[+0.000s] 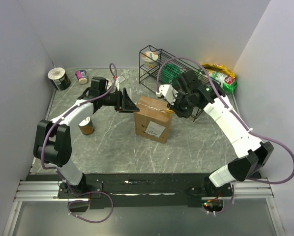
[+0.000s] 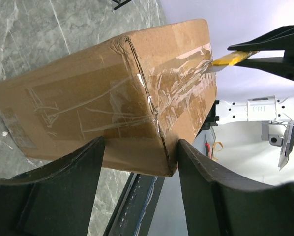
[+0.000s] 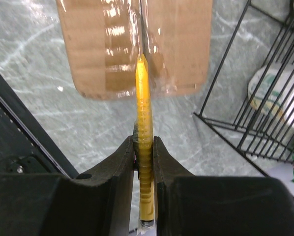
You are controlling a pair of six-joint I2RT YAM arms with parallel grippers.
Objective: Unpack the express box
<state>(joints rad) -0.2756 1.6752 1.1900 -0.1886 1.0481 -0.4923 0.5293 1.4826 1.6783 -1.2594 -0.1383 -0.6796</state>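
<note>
Squarely in the middle of the grey marble-patterned table sits the brown cardboard box, resting on its base with clear tape running over its top and down its sides, and a white label on the side facing the arm bases. The left gripper comes in level from the box's left. Seen from its wrist, its two dark fingers are spread wide, one to each side of a taped corner of the box. Whether they press on the cardboard cannot be told. The right gripper hangs over the box's far right edge, its fingers pinched together on a yellow knife. The knife points straight at the box, and its tip lies on the shiny tape along the middle seam. From the left wrist the same knife meets the tape at the box's far top edge. Behind the box stands a black wire rack with a cup in it. Snack bags lie to the right of the box, beyond the rack. Left of the box stands a brown can. Further to the back left are a dark tub and a small pink cup.
</note>
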